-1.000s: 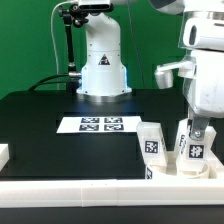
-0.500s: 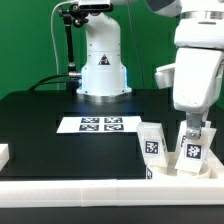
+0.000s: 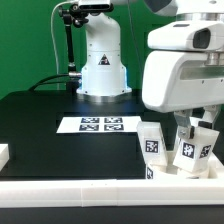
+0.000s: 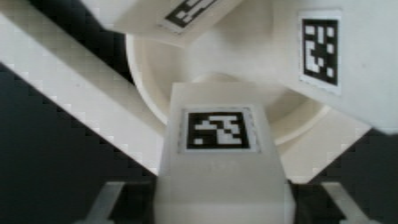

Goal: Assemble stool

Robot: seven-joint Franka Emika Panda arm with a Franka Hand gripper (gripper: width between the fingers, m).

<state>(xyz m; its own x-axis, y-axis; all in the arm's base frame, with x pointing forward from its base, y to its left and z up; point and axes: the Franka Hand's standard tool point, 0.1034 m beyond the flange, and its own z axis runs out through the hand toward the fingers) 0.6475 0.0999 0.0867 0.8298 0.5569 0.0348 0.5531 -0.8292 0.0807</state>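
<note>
My gripper point(image 3: 195, 128) hangs at the exterior view's right, near the front wall. It is shut on a white oblong stool leg point(image 3: 192, 151) with a tag, and holds it tilted. A second tagged leg point(image 3: 152, 141) stands just to its left. In the wrist view the held leg point(image 4: 217, 135) lies between my fingers point(image 4: 114, 200). The round white seat point(image 4: 276, 100) is right behind it, with two more tagged legs point(image 4: 187, 14) point(image 4: 322, 48) beyond. In the exterior view the legs mostly hide the seat.
The marker board point(image 3: 100, 124) lies flat in the middle of the black table. The robot base point(image 3: 102, 65) stands behind it. A low white wall point(image 3: 90, 190) runs along the front edge. A small white block point(image 3: 3, 154) sits at the far left.
The wrist has turned and swung toward the camera, now filling the exterior view's upper right. The held leg has turned to show a second tagged face, staying at nearly the same spot.
</note>
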